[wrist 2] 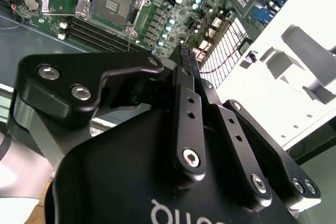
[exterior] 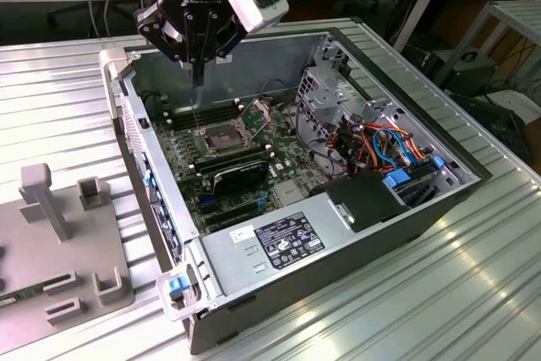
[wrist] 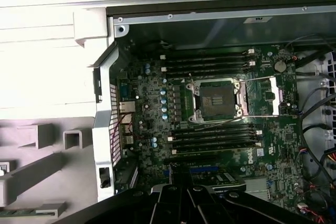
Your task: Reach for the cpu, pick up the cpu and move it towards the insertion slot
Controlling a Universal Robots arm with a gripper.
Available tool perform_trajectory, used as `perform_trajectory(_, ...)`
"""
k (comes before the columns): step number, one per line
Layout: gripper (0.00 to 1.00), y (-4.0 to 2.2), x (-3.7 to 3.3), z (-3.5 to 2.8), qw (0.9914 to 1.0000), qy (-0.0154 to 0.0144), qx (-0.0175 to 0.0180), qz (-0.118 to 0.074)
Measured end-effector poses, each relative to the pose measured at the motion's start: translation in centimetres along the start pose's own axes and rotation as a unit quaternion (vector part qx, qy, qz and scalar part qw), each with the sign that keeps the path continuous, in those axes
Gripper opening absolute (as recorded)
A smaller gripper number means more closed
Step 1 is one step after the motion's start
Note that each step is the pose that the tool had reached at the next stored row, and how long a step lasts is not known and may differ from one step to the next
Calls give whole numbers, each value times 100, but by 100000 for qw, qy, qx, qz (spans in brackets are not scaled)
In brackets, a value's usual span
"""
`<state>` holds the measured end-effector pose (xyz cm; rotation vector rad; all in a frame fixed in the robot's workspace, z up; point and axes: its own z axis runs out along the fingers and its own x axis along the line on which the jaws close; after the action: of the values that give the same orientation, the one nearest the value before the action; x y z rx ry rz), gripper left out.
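One ribbed metal worktop (exterior: 473, 293) is seen carrying an open computer case (exterior: 406, 226), with a grey fixture plate (exterior: 25, 251) laid beside it at the exterior view's left. Over the case the black claw (exterior: 197, 80) is held pointing down, its tips clenched together; no cpu is pinched between them. Below, on the green motherboard (exterior: 182, 171), the insertion slot (exterior: 221, 137) is found uncovered, dark-centred, flanked by long memory slots (wrist: 210, 59), and untouched by the claw
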<state>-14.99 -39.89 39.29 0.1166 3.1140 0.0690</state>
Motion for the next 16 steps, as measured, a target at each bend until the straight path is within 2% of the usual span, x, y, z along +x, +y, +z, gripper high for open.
perform_trajectory(16,11,-9,119,-2,100000,0,5,1)
